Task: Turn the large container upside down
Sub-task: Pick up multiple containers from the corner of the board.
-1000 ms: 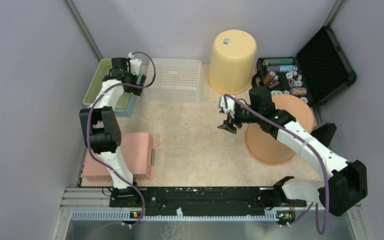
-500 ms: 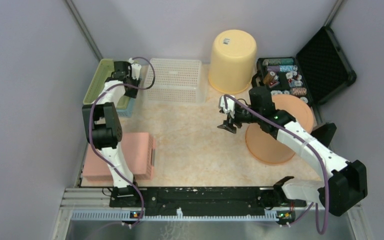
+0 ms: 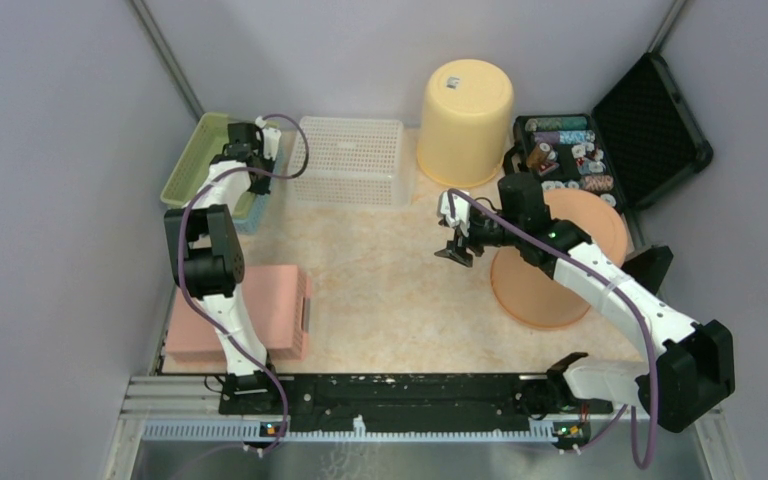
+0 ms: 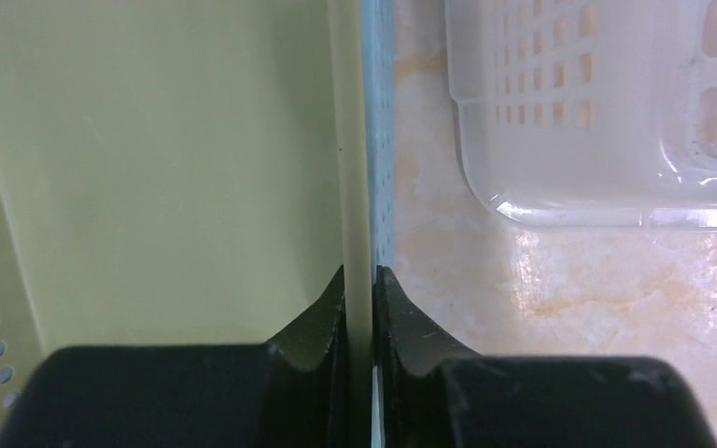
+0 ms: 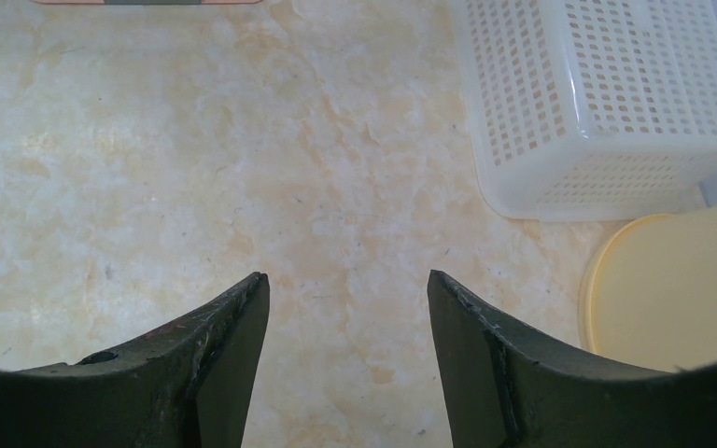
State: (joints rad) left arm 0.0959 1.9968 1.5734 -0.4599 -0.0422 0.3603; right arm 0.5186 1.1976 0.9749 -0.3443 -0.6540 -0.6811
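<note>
**Item 1: left hand [image 4: 358,280].** Clenched on the thin side wall of the pale green rectangular plastic tray [image 3: 192,165], with 1 finger inside the tray and 1 outside. 1 second ago this hand hung spread wide above that wall, so the closing is the change.

**Item 2: green tray.**
- Position: far-left corner of the beige marbled counter [image 5: 243,168], against the side wall, open side up.
- It appears to nest in a blue perforated plastic tray [image 3: 252,215], whose edge shows just beside the outer finger in the left wrist view.
- Its outline sits slightly further left than 1 second ago.

**Item 3: right hand [image 5: 347,280].** Released, with its jaws apart and nothing between them, over bare counter near the middle. Unmoved over the last second.

**Item 4: other stock.**
- A white perforated plastic basket [image 3: 350,160], near the green tray.
- A yellow plastic bucket [image 3: 465,105], already bottom-up.
- An orange round basin [image 3: 535,290], partly under the right arm.

**Status, as judged.**
- The grasp is only just made, and the flip has not begun.
- The next move calls for a lift clear of the blue tray, then a wrist roll.
- Risks: the thin wall may slip from a 1-sided pinch, the blue tray may come up with it, and the basket crowds the swing.
</note>
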